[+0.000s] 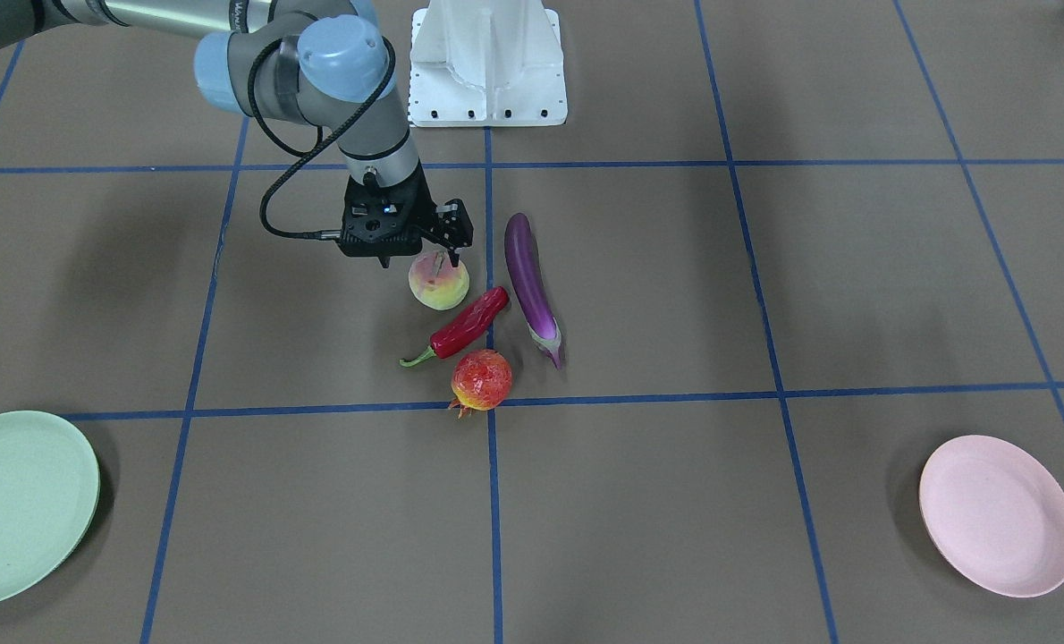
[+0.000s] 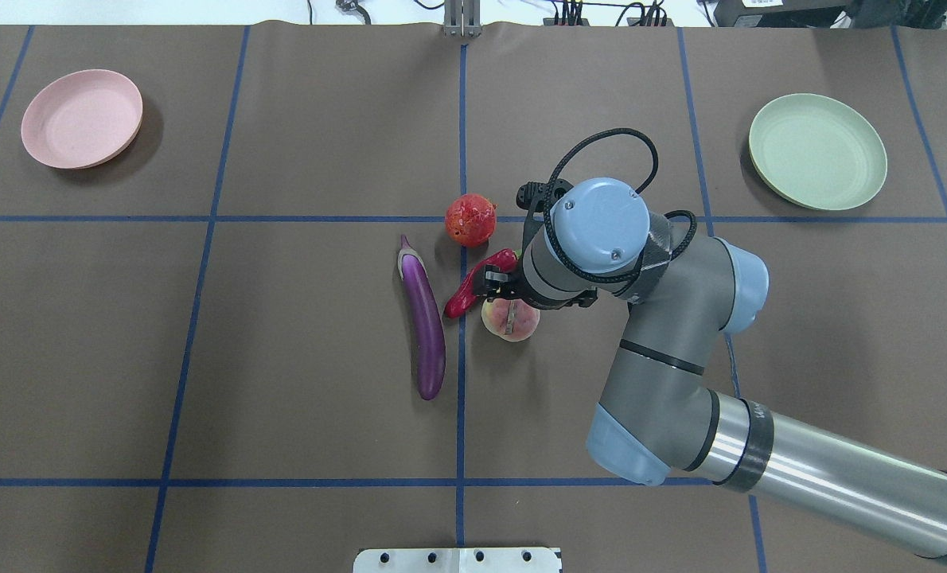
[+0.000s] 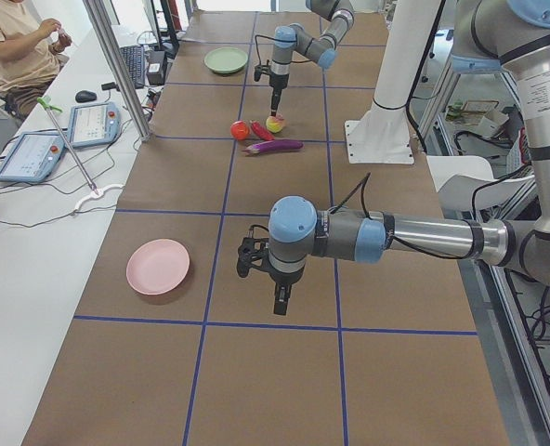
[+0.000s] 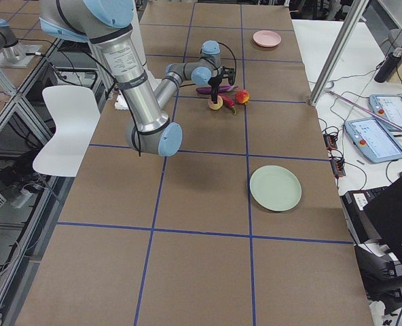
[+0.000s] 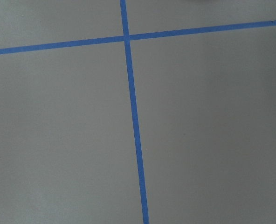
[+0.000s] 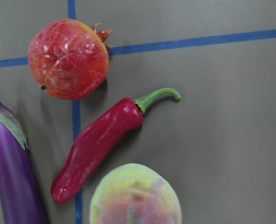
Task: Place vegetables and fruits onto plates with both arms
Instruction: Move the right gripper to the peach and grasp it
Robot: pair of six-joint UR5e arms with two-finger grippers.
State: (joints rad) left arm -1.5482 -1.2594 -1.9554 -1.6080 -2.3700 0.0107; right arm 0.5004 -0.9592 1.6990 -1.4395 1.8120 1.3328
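Right arm (image 2: 664, 342): forearm comes in low from the robot's right, bends at the elbow, wrist turned so the right gripper (image 1: 440, 263) points straight down. It sits over the top of the peach (image 1: 435, 291). One thin finger shows against the fruit's crown. The gripper is open; can't tell whether it's actually touching.

Peach is on the surface (image 1: 764, 268) mid-table, in the cluster. The chili (image 1: 471, 327) lies diagonally just beside it, with the pomegranate (image 1: 481, 379) past the chili's stem end. The eggplant (image 1: 530, 284) lies lengthwise along the chili's other side, its pale end toward the pomegranate. Right wrist view shows peach, chili, pomegranate and eggplant all lying on the surface.

Left arm (image 3: 414, 237): stretched level across the surface. The left gripper (image 3: 281, 302) points down and hangs above bare surface, near the pink plate (image 1: 997, 514) but apart from it. Only the side view shows it, with its jaws open. Left wrist view shows just a crossing of blue tape (image 5: 133, 116).

Green plate (image 1: 22, 505) is at the robot's right end, well apart from the cluster. Both plates bare.
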